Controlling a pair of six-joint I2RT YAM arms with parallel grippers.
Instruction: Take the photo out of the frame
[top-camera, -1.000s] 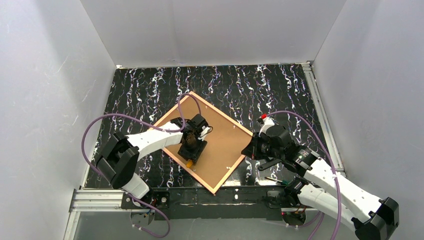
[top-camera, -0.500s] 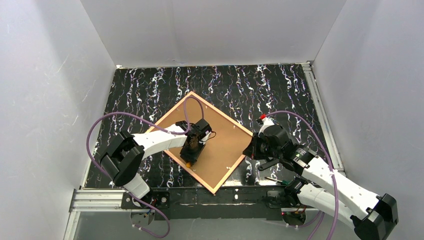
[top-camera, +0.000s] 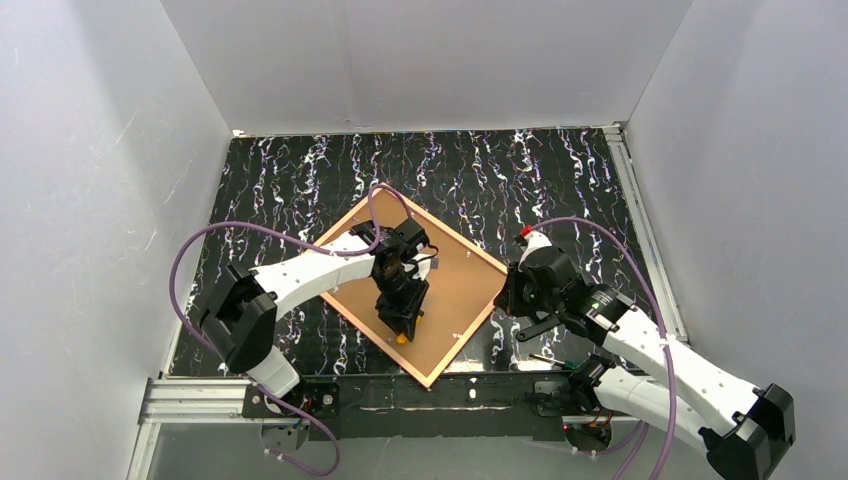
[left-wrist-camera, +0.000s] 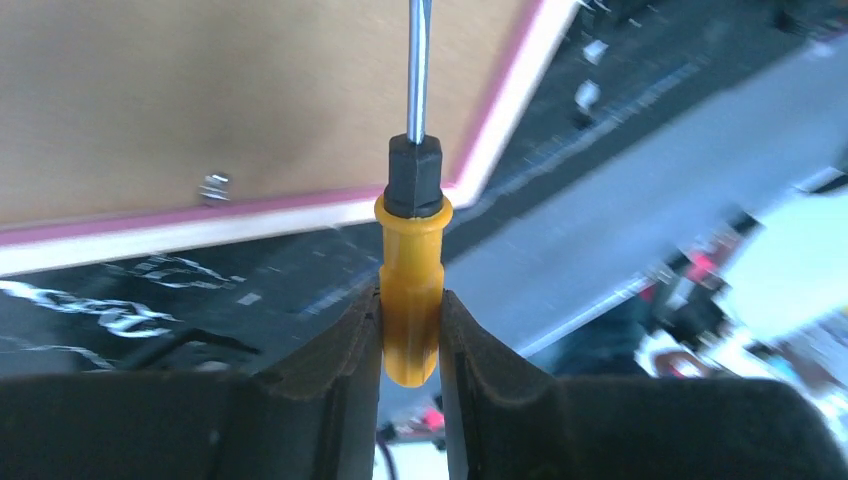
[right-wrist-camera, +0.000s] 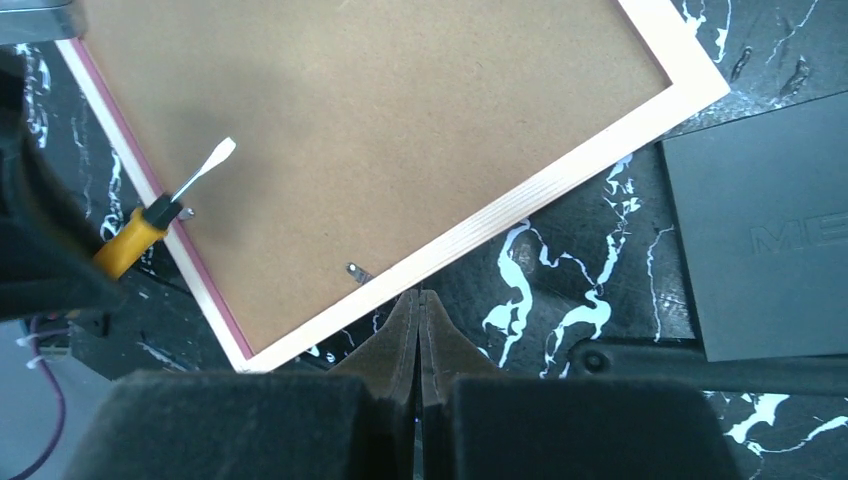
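The pink frame (top-camera: 362, 333) lies face down on the black marbled table, its brown backing board (top-camera: 458, 285) facing up. The photo is hidden under that board. My left gripper (top-camera: 404, 318) hovers over the board's near part, shut on an orange-handled screwdriver (left-wrist-camera: 411, 290) whose blade points at the board (left-wrist-camera: 200, 90) near a metal tab (left-wrist-camera: 212, 187). My right gripper (right-wrist-camera: 419, 297) is shut and holds nothing, its tips at the frame's pale right rim (right-wrist-camera: 500, 215) beside another tab (right-wrist-camera: 355, 270).
A flat black block (right-wrist-camera: 760, 240) lies on the table right of the frame. White walls close in the table on three sides. An aluminium rail (top-camera: 190, 400) runs along the near edge by the arm bases.
The left gripper kept hold of the screwdriver and turned, shifting toward the frame's near corner. The right gripper stayed shut at the frame's right edge.
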